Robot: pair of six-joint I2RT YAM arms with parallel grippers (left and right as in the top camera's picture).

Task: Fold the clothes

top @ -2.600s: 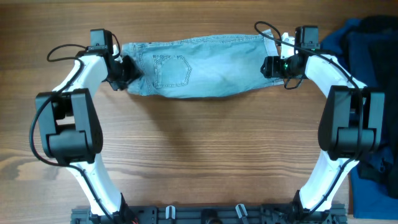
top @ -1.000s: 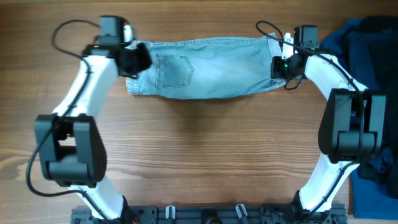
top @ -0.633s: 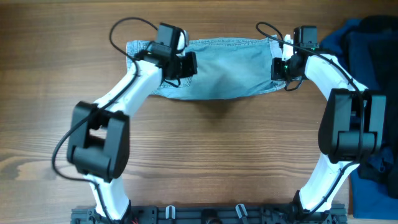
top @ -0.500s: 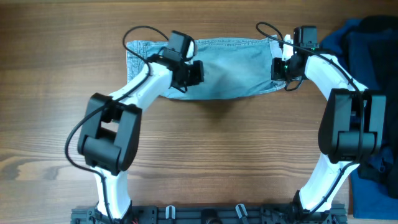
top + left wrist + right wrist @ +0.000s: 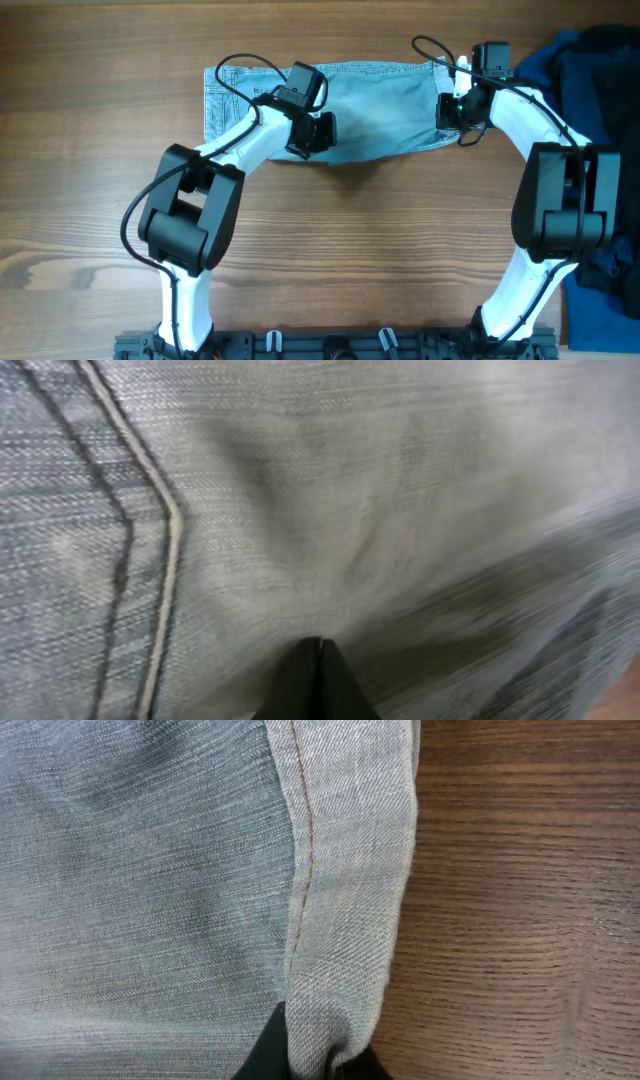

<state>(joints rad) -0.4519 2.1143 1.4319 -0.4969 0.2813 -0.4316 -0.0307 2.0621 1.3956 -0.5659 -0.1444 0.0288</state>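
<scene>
the light blue denim shorts (image 5: 380,110) lie spread flat on the far side of the wooden table (image 5: 350,250), stretched between the two hands. the left gripper (image 5: 318,133) sits over the shorts' near edge. its jaws are pressed tight together, and in its wrist view the tips (image 5: 320,680) meet right against the denim, seemingly pinching a thin bit of cloth. a curved pocket seam (image 5: 165,520) runs up to the left of its fingers. the right gripper (image 5: 447,108) is clamped on the folded hem (image 5: 350,900) at the shorts' right end. bare wood lies just right of its fingers. dark navy garments (image 5: 590,60) are heaped right beside the right arm.
</scene>
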